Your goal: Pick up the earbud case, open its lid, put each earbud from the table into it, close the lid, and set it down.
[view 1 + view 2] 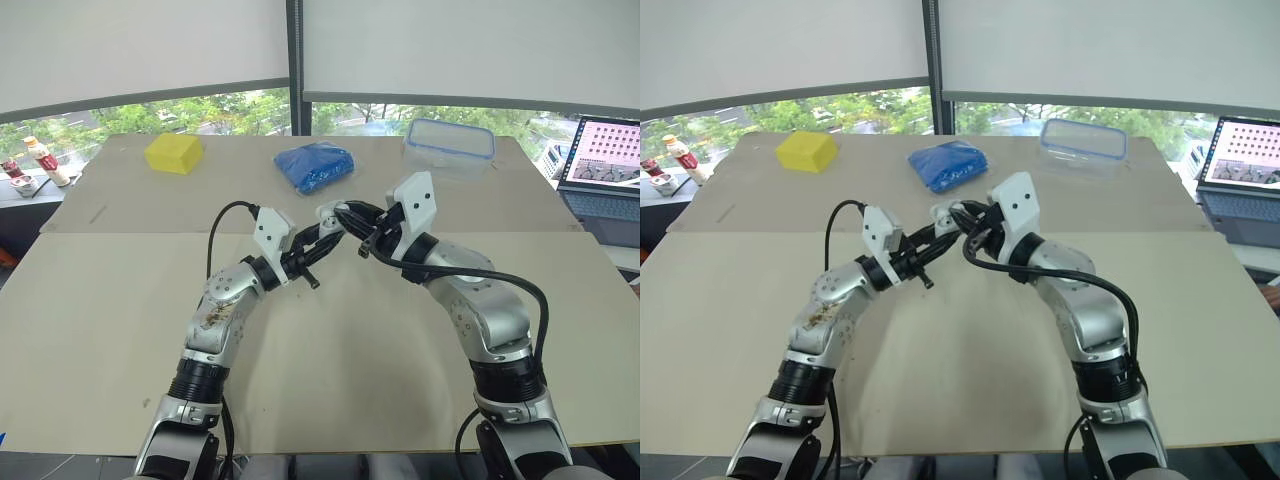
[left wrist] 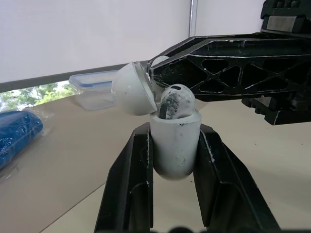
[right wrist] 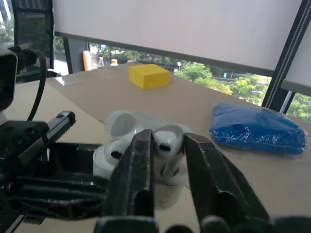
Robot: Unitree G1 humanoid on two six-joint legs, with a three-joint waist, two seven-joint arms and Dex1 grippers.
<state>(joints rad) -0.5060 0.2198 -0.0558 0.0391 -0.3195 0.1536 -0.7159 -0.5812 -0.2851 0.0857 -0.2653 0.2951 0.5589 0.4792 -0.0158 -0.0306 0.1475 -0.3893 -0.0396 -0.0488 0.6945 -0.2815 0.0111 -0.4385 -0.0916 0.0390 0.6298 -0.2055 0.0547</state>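
earbud case point(image 2: 175, 145) above beige table point(image 1: 120, 300), blinds point(image 1: 140, 45)

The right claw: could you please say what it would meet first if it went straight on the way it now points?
Most likely the open earbud case held in the left claw. The right claw grips an earbud right at its mouth, so the earbud would touch first, though depth is unclear.
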